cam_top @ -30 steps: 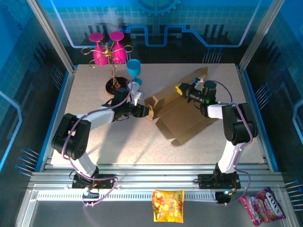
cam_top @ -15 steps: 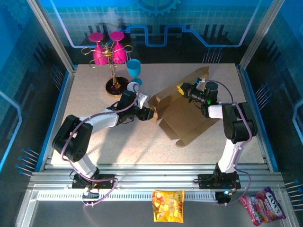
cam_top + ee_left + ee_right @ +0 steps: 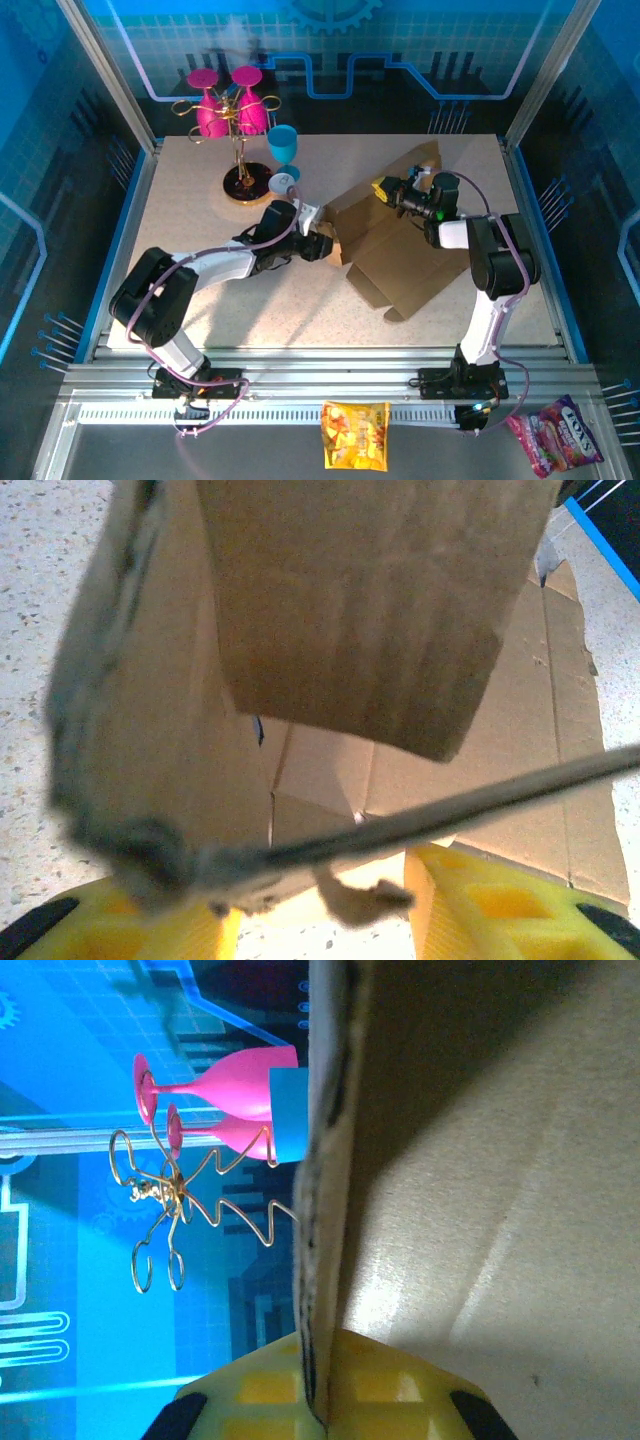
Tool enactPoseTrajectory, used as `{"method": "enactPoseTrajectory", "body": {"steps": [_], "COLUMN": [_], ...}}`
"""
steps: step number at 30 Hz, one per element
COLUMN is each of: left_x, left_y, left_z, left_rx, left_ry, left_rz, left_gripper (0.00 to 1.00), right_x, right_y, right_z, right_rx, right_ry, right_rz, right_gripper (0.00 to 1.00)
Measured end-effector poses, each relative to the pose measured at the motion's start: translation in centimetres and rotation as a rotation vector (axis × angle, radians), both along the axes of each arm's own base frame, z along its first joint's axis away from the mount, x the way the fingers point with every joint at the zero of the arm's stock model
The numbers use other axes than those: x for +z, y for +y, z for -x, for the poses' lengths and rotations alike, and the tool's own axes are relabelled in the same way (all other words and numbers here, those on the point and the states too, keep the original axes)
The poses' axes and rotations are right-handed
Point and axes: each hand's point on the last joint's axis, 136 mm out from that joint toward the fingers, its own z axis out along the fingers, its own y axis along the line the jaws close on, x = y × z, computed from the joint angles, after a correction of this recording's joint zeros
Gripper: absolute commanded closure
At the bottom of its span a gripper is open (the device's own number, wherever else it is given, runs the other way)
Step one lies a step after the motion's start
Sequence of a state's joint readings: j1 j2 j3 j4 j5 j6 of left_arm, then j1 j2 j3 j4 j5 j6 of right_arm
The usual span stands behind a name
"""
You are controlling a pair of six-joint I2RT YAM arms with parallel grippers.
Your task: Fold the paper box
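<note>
Toward the right half of the counter, the paper box lies partly unfolded, with its main panel flat and its left and far flaps raised. At the box's left end, the left pincer stands about half open, its yellow fingers straddling an upright flap without visibly pinching it. At the far corner, the right pincer is closed tight on the edge of a raised flap.

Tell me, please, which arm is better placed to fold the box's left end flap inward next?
Left, most likely: the left fingers straddle the raised end flap of the paper box, whereas the right fingers are clamped on its far wall, steadying it.
</note>
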State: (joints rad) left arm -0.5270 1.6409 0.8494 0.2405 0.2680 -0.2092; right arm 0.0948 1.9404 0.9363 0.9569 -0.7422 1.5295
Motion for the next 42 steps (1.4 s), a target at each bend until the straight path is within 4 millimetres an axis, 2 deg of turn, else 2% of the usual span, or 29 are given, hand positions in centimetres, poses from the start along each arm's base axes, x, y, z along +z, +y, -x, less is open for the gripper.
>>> {"method": "enactPoseTrajectory", "body": {"steps": [8,12,18,22,29,34,42], "left_x": [0.4,0.3,1.4,1.4,0.1,0.1,0.7], "left_y": [0.5,1.2,2.8,3.7,3.4,2.7,0.4], "left_z": [-1.1,-2.0,-3.8,-4.3,-4.1,-3.7,-2.8], "left_rx": [0.062,0.111,0.173,0.190,0.171,0.157,0.124], "left_ry": [-0.049,-0.073,-0.121,-0.115,-0.085,-0.086,-0.125], "left_rz": [-0.021,-0.060,-0.100,-0.098,-0.102,-0.099,-0.093], "left_gripper": [0.55,0.55,0.51,0.51,0.50,0.50,0.53], "right_x": [0.6,1.3,2.8,2.5,0.3,0.5,0.5], "right_y": [-0.3,0.1,1.5,1.6,1.2,1.1,0.6], "right_z": [-0.1,-1.1,-2.7,-2.9,-2.8,-2.8,-2.8], "right_rx": [0.011,0.017,0.035,0.043,0.049,0.051,0.046], "right_ry": [-0.025,-0.042,-0.085,-0.097,-0.095,-0.115,-0.104], "right_rz": [-0.019,-0.035,-0.064,-0.066,-0.078,-0.086,-0.096], "right_gripper": [1.00,1.00,1.00,1.00,1.00,1.00,1.00]}}
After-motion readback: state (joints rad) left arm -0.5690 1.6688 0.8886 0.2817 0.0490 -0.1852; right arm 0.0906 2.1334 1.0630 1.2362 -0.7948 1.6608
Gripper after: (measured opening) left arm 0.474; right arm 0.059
